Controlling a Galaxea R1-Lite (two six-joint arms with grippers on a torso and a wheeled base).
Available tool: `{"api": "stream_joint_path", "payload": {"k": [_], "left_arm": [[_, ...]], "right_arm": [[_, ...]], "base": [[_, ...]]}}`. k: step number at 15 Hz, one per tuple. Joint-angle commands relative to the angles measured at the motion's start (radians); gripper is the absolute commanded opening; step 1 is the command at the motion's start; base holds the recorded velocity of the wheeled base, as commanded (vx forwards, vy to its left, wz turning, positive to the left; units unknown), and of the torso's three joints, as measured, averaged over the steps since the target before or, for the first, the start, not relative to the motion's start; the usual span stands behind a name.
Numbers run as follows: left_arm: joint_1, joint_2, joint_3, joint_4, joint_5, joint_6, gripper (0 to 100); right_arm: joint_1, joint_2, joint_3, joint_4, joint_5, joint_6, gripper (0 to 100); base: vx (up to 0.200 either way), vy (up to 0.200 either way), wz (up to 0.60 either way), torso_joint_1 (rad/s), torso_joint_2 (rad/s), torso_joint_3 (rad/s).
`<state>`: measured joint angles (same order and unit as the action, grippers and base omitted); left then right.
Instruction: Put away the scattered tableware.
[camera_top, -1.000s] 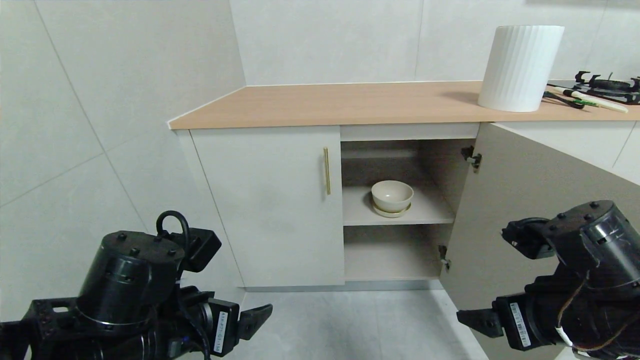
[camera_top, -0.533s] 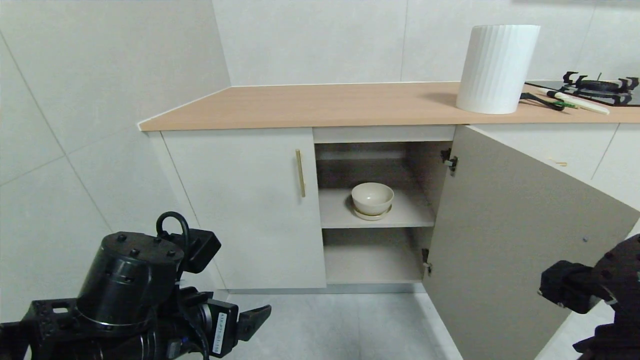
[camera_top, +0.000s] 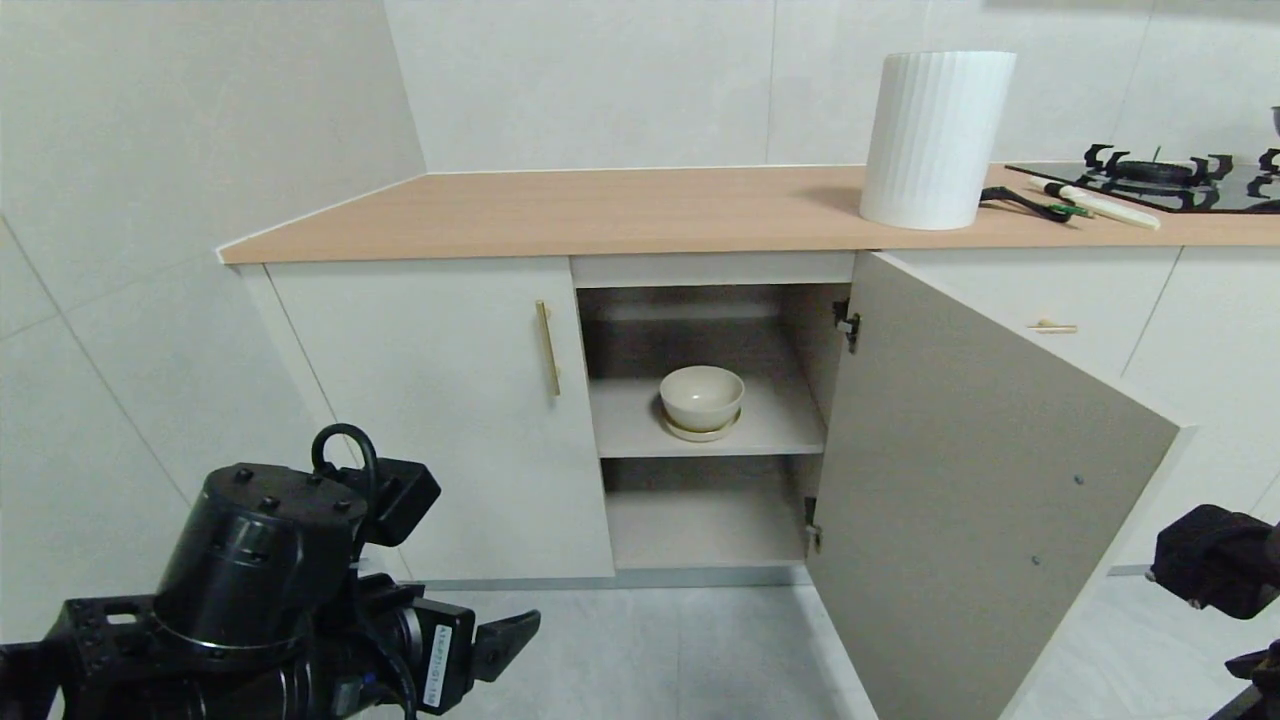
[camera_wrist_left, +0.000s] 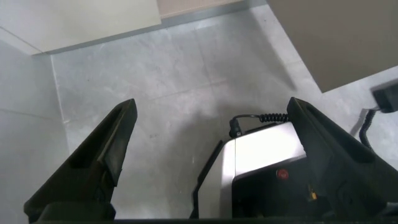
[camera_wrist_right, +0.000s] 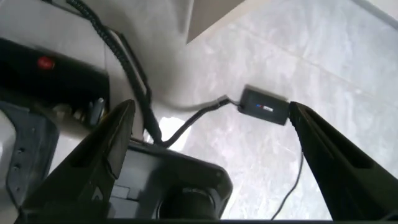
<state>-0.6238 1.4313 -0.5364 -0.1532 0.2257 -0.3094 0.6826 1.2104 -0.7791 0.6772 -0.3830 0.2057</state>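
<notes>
A cream bowl (camera_top: 701, 396) sits on a small plate (camera_top: 700, 432) on the upper shelf (camera_top: 775, 425) of the open cabinet. My left gripper (camera_wrist_left: 211, 106) hangs low at the left, well short of the cabinet. It is open, with only floor and part of my base between its fingers (camera_top: 505, 640). My right gripper (camera_wrist_right: 211, 107) is open too, over the floor and some cables, and holds nothing. The right arm (camera_top: 1215, 572) shows at the lower right edge, beside the open door.
The cabinet's right door (camera_top: 980, 480) swings out wide toward me; the left door (camera_top: 440, 410) is closed. On the wooden countertop (camera_top: 600, 210) stand a tall white ribbed container (camera_top: 935, 140), some utensils (camera_top: 1090, 203) and a gas hob (camera_top: 1160, 175). The lower shelf (camera_top: 700, 525) is bare.
The whole head view has shifted, so the camera has turned to the right. The right arm has dropped back toward the lower right edge. The left arm has moved sideways; the bowl is unmoved.
</notes>
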Motion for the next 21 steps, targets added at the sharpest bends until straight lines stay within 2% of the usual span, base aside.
{"api": "stream_joint_path", "payload": {"k": [1,5,9,15,21], "left_arm": [[-0.002,-0.002,-0.001,-0.002,0.0,-0.001,100],[-0.002,-0.003,0.001,-0.002,0.0,0.001,100],[-0.002,-0.003,0.001,-0.002,0.0,0.001,100],[-0.002,-0.005,0.003,0.0,0.0,-0.001,100],[-0.002,-0.005,0.003,0.0,0.0,0.001,100]], "right_arm": [[-0.069,-0.003,-0.015,-0.001,-0.027,-0.002,100],[-0.33,-0.048,-0.098,-0.022,-0.027,-0.095,100],[-0.488,-0.054,-0.107,-0.108,0.016,-0.167,100],[-0.644,0.057,-0.097,-0.275,0.016,-0.169,100],[-0.661,0.106,-0.034,-0.446,0.016,-0.169,100]], "base": [[0.0,0.0,0.0,0.0,0.0,0.0],[0.0,0.0,0.0,0.0,0.0,0.0],[0.0,0.0,0.0,0.0,0.0,0.0],[0.0,0.0,0.0,0.0,0.0,0.0],[0.0,0.0,0.0,0.0,0.0,0.0]]}}
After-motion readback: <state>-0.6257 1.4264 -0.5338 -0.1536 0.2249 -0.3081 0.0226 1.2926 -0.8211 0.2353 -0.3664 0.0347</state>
